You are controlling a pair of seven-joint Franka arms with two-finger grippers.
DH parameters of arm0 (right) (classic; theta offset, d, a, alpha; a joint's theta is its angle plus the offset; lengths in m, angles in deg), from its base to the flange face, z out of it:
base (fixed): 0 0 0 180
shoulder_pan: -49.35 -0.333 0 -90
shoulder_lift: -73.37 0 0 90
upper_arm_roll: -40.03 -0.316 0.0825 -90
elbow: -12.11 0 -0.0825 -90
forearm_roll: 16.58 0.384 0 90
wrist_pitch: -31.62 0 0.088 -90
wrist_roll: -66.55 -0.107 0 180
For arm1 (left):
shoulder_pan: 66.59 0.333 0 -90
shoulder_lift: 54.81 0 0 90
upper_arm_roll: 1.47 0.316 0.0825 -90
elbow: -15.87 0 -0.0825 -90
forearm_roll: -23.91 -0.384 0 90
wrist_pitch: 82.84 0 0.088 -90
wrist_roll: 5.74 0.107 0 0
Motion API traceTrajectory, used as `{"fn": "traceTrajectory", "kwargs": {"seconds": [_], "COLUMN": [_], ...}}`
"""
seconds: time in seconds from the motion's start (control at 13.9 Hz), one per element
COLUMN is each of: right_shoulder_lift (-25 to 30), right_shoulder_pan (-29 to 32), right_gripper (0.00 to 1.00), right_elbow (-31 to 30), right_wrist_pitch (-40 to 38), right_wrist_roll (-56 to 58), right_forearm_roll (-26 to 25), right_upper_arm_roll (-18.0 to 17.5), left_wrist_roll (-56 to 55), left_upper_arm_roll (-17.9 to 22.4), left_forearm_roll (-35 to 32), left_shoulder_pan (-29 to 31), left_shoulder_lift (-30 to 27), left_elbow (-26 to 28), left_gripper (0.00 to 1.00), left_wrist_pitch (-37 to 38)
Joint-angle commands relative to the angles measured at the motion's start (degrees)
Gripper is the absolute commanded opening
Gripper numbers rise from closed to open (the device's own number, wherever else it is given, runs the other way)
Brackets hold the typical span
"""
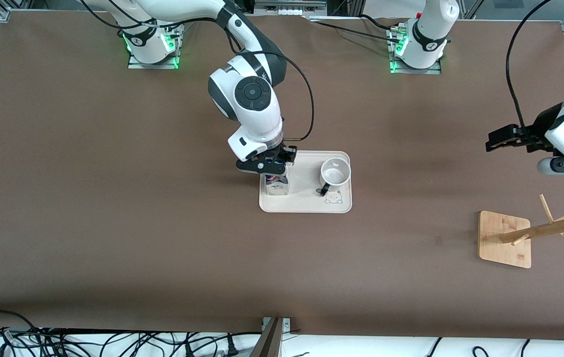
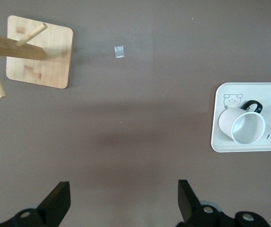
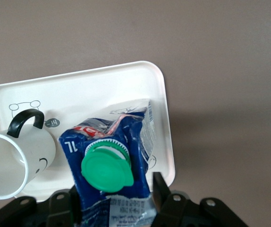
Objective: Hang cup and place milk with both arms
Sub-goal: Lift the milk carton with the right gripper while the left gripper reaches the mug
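Nearest the front camera, toward my left arm's end of the table, the wooden rack (image 1: 535,237) stands on its square base with its pegged post upright; farther from the camera, on the cream tray (image 1: 307,204), the milk (image 1: 277,186) stands upright with my right gripper (image 1: 268,167) set around its gabled top, a finger on either side of the carton, and the cup (image 1: 334,173) stands beside it, mouth up, handle toward the camera. My left gripper (image 1: 502,139) hangs over bare table with its jaws spread wide and holding nothing.
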Motion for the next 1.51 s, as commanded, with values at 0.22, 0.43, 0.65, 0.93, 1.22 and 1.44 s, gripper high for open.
{"fn": "traceTrajectory", "kwargs": {"seconds": [0.22,0.43,0.65,0.93,1.22,1.44], "right_shoulder_lift": [2.04,5.1,7.75,12.84,15.93,15.67], "right_shoulder_pan": [2.63,9.57,18.35,29.61,34.98,35.69], "right_gripper": [0.47,0.47,0.47,0.47,0.47,0.48], "right_elbow": [2.98,5.27,3.95,-7.18,-17.31,-19.68], "right_wrist_pitch": [-5.13,-14.19,-19.99,-18.1,-11.67,-9.48], "right_wrist_roll": [4.89,16.28,32.63,47.24,53.85,54.3], "right_forearm_roll": [-0.31,1.35,4.69,5.93,5.93,5.93], "right_upper_arm_roll": [0.93,1.02,2.24,2.42,2.95,3.21], "left_wrist_roll": [1.11,1.02,0.05,-0.21,-4.59,-5.57], "left_upper_arm_roll": [-1.11,-2.08,-2.17,-2.17,-2.26,-2.43], "left_forearm_roll": [0.24,0.06,0.59,0.59,0.85,0.94], "left_shoulder_pan": [-0.66,-1.27,-4.42,-15.48,-21.21,-23.85], "left_shoulder_lift": [4.18,6.82,9.8,13.93,18.06,22.1], "left_elbow": [-0.79,-0.97,-1.06,-1.15,-1.15,-1.23], "left_gripper": [1.0,1.0,1.0,1.0,1.0,1.0], "left_wrist_pitch": [0.23,0.06,-1.69,-3.02,-11.44,-15.66]}}
